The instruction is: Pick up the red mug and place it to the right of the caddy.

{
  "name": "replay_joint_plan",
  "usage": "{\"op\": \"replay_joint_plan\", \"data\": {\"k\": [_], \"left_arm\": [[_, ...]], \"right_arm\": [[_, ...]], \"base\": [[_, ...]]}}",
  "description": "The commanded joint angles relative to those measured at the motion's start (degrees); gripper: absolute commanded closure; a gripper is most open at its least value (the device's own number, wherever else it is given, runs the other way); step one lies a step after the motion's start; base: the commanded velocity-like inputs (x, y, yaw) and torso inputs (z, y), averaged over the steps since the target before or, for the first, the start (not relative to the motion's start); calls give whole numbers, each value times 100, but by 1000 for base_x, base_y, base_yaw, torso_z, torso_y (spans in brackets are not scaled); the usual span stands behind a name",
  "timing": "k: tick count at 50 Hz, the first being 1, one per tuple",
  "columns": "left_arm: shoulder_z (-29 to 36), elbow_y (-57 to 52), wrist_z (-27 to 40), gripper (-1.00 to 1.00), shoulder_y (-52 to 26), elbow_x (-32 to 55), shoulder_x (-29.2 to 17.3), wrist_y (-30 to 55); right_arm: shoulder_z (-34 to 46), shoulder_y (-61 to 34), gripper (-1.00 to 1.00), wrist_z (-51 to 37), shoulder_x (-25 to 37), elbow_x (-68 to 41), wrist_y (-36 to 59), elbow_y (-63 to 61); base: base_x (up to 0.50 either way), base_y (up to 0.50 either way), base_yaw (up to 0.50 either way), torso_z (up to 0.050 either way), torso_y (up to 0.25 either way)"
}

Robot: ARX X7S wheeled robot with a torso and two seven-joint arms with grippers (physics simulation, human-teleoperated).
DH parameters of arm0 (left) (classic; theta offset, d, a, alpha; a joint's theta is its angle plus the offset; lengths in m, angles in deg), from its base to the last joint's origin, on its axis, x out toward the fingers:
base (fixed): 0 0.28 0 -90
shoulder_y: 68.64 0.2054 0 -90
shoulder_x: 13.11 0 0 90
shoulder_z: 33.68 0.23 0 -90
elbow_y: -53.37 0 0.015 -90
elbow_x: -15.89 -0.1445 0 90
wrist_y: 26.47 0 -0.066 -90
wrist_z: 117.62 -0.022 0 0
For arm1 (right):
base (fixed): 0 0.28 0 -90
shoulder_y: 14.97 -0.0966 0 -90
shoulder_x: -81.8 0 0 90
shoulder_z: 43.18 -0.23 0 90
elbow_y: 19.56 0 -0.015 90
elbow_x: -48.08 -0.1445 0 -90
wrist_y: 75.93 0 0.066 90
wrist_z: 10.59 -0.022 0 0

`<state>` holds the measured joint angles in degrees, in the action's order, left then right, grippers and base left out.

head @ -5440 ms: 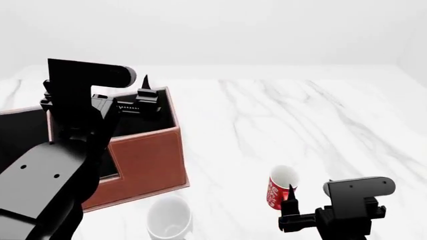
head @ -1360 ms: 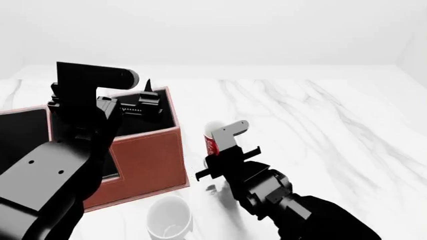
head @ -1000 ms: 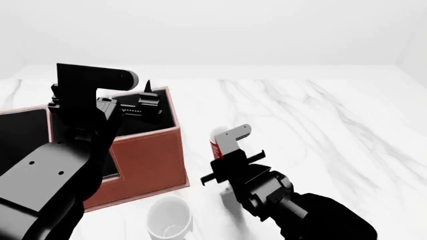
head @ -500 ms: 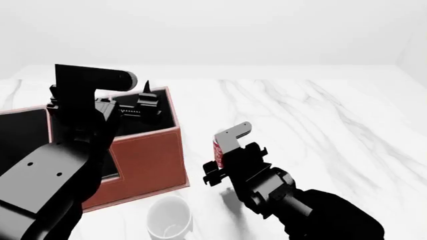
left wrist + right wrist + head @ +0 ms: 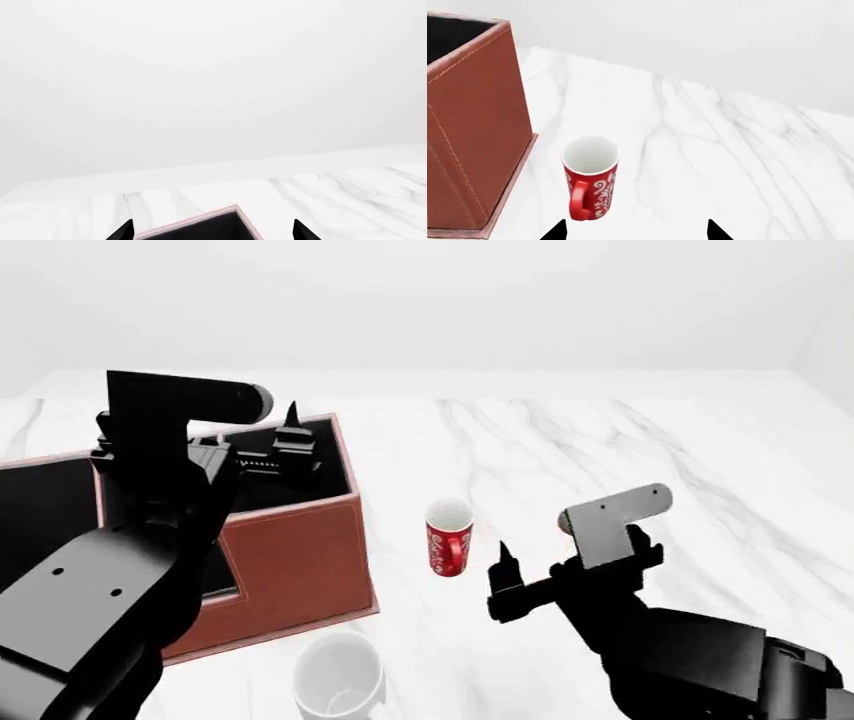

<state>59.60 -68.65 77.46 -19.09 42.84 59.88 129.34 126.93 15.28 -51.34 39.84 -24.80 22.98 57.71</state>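
The red mug stands upright on the white marble table, just right of the reddish-brown caddy. In the right wrist view the red mug has white markings, with its handle turned towards the camera, beside the caddy wall. My right gripper is open and empty, right of the mug and apart from it; its tips stand wide. My left gripper hovers over the caddy's far corner, open and empty, with the caddy rim below it.
A plain white mug stands in front of the caddy near the table's front edge. The marble table stretches to the right and back. My left arm covers much of the caddy's left side.
My right gripper has let go of the red mug and drawn back to the right. The mug now stands by itself beside the caddy. The left arm has barely moved.
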Motion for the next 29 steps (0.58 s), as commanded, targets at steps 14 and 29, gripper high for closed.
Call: {"op": "replay_joint_plan", "data": {"k": [14, 29], "left_arm": [[28, -34, 66, -100, -90, 83, -10, 73], [92, 16, 88, -100, -182, 121, -20, 115]], "right_arm": [[-1064, 872, -100, -1123, 1833, 1525, -3126, -1830], [-1086, 831, -100, -1020, 1837, 1446, -3064, -1849]], "base": [[0, 0, 0, 0, 0], [0, 0, 0, 0, 0]]}}
